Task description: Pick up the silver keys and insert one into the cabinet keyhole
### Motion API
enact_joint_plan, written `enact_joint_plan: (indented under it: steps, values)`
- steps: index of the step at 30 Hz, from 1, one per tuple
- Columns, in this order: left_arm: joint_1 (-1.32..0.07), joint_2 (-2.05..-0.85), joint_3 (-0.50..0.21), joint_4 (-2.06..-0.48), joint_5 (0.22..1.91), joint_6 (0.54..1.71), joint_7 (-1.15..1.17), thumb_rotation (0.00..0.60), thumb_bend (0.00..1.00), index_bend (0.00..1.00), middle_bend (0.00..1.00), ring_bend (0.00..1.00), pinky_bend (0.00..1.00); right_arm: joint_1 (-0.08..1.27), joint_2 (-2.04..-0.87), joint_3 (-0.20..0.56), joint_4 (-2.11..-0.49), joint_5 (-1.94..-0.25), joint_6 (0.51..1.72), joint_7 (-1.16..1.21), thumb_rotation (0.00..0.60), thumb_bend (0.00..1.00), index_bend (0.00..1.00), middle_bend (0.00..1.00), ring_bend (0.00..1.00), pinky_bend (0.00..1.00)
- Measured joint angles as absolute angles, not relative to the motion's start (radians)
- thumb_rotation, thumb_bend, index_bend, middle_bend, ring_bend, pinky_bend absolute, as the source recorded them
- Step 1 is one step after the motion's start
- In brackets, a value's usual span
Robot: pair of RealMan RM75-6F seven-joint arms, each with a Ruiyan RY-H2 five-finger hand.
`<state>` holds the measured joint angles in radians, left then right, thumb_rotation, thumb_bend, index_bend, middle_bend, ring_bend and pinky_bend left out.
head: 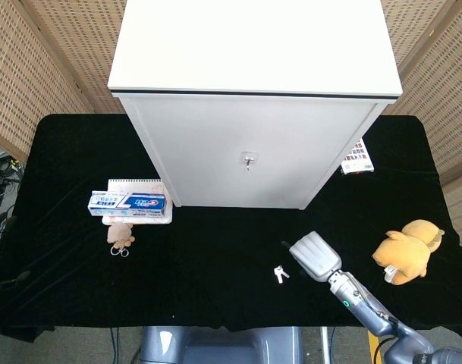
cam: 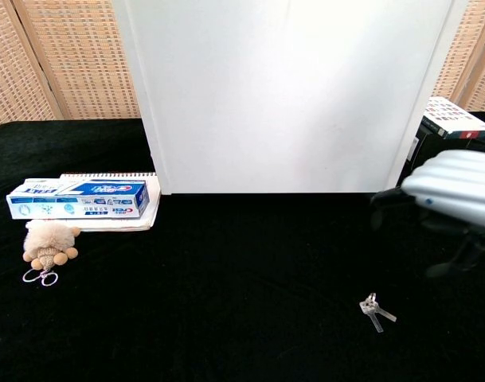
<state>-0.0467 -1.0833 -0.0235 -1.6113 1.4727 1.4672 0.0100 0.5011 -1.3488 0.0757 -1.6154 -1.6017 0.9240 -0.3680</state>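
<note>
Loosely fanned, the small silver keys (cam: 376, 309) lie flat beside the empty, mostly closed right robot hand (cam: 453, 199).

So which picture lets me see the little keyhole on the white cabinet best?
The head view. It looks down on the cabinet front, where the keyhole shows as a small metal spot in the middle of the door. The chest view shows only the cabinet's plain white lower front; no keyhole appears there.

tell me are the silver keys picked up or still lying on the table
On the table: the silver keys lie flat on the black cloth, with the right hand above them, not touching.
</note>
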Motion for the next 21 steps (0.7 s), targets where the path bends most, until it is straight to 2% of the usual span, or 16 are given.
enact_joint_plan:
  steps: [13, 21]
  values:
    - [-0.050, -1.085, -0.022, -1.609, 1.470, 1.463, 0.011, 0.600, 0.00, 0.00, 0.00, 0.00, 0.00, 0.566, -1.491, 0.062, -1.528, -1.525, 0.848, -0.341, 0.600, 0.50, 0.52, 0.97, 0.97, 1.00]
    - [-0.051, -1.083, -0.021, -1.608, 1.469, 1.458, 0.004, 0.600, 0.00, 0.00, 0.00, 0.00, 0.00, 0.577, -1.545, 0.042, -1.475, -1.500, 0.848, -0.381, 0.600, 0.51, 0.53, 0.97, 0.97, 1.00]
